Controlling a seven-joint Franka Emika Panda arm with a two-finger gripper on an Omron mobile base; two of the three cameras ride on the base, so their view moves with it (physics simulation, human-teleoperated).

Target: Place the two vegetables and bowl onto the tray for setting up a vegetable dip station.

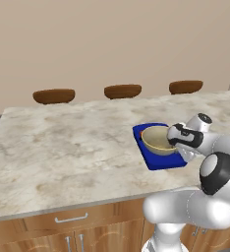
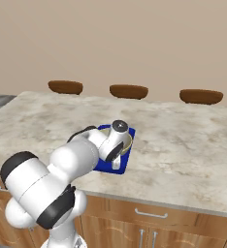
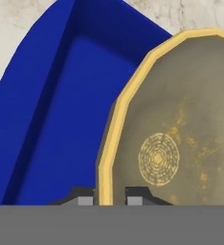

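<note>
Right now the bowl [image 3: 181, 139] sits in the tray [image 3: 61, 119], which lies near the counter's [image 1: 63, 147] front edge, toward its right end as the left base view shows it. In the hand view the claw [image 3: 109, 200] is all but shut, its 2 tips pinching the bowl's thin yellow rim, 1 tip inside the wall and 1 outside; the bowl is what it holds. From the left base view the bowl [image 1: 157, 140] takes up most of the tray [image 1: 158, 160], with blue floor showing along the near side.

I'd judge this to be the setting-down of the bowl. To do it well, the bowl should be level and flat on the tray floor before the tips part, and the claw should then lift straight up off the rim so it doesn't drag or tip the bowl. Whether the base is already resting on the tray floor I can't tell.

The bowl's inside is bare, just a pale ring pattern at the bottom. Something small and orange-red shows in the tray at the bowl's left in the left base view. I can't clearly make out a carrot or a green vegetable anywhere.

Beyond the counter's far edge stand 3 dark brown stool seats [image 1: 122, 91].
</note>
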